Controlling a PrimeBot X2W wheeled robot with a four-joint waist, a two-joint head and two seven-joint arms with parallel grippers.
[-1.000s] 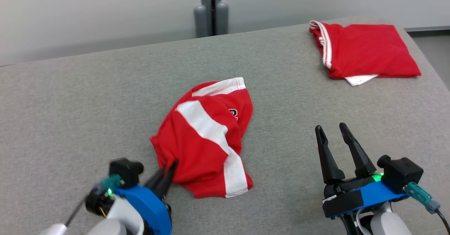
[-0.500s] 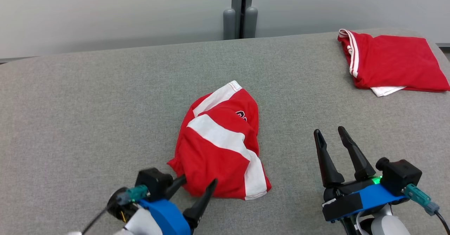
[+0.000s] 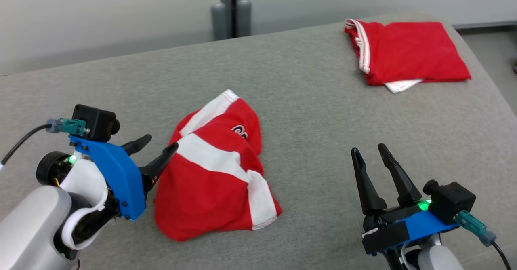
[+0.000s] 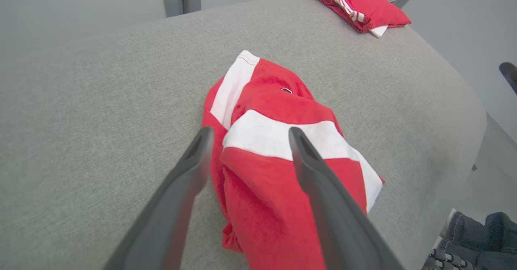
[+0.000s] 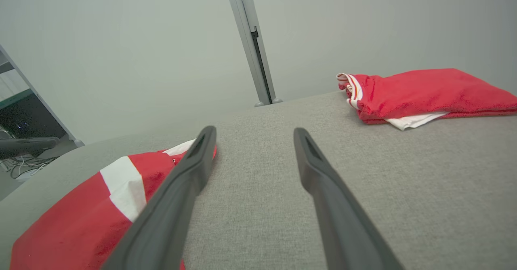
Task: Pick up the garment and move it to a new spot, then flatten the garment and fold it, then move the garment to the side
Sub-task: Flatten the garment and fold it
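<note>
The left gripper (image 3: 162, 141) gapes empty at the edge of the crumpled red, white-striped fabric garment (image 3: 210, 189). The right gripper (image 3: 368, 148) also gapes empty, well apart.

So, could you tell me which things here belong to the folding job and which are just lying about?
Job: crumpled red-and-white garment, mid-table; left gripper, open beside it; right gripper, open.
Lying about: folded red garment at the far right corner; grey post behind the table; dark shoe.
</note>
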